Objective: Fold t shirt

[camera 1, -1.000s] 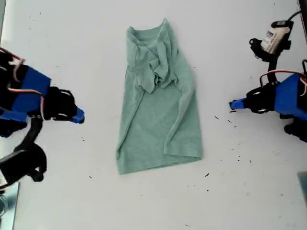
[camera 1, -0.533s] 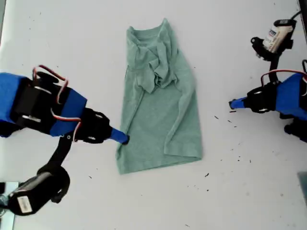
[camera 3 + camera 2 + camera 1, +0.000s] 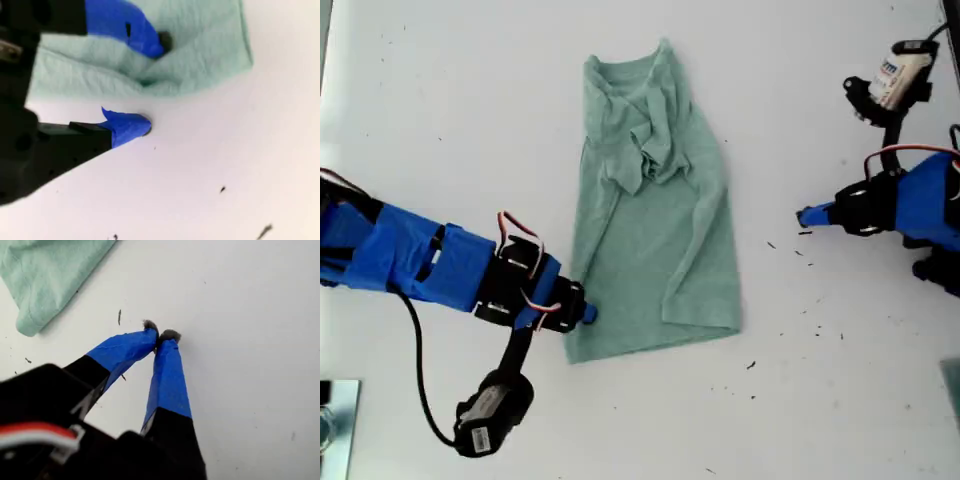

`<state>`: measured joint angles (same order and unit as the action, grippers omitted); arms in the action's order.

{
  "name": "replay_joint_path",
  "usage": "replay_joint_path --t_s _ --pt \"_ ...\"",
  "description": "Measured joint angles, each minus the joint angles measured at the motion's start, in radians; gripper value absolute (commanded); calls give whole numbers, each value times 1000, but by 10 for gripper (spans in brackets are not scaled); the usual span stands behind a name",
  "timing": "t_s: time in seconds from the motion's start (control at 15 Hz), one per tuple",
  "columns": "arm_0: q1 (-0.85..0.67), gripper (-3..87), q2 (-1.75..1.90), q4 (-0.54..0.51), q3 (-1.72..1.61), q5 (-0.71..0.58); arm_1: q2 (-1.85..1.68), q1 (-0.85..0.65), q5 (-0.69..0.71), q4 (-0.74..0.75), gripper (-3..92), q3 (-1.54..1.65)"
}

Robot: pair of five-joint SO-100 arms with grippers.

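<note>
Exterior view: a pale green t shirt (image 3: pixel 653 205) lies flat on a white surface (image 3: pixel 460 120), roughly in the middle. Its neckline points toward the top of the exterior view, and the hem toward the bottom. The upper part is bunched and wrinkled, with a sleeve folded over the chest.

At the exterior view's left, a blue and black arm reaches to the shirt's lower corner. This is my second end effector (image 3: pixel 582 313), its blue tip at the hem's edge. In the second wrist view, its jaws stand apart around the shirt's edge (image 3: pixel 150 60): one blue finger (image 3: pixel 132 31) rests above the cloth, the other (image 3: pixel 127 127) on the bare surface just beside it. The fabric puckers between them.

At the exterior view's right, my first end effector (image 3: pixel 810 217) sits well apart from the shirt, pointing toward it. In the first wrist view, its two blue-taped fingers (image 3: pixel 167 375) meet at the tips, closed on nothing, over bare surface. A corner of the shirt (image 3: pixel 50 275) shows nearby. Small dark specks (image 3: pixel 770 245) dot the surface.
</note>
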<state>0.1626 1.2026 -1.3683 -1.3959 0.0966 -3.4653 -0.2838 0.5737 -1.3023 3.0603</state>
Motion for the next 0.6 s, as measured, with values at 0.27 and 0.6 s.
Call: replay_joint_path --t_s 0.27,0.6 --pt "3 -1 267 -101 -66 52 -8 2 0 -11 26 0" --pt "-35 -1 420 -117 -106 -2 -8 8 0 -12 26 0"
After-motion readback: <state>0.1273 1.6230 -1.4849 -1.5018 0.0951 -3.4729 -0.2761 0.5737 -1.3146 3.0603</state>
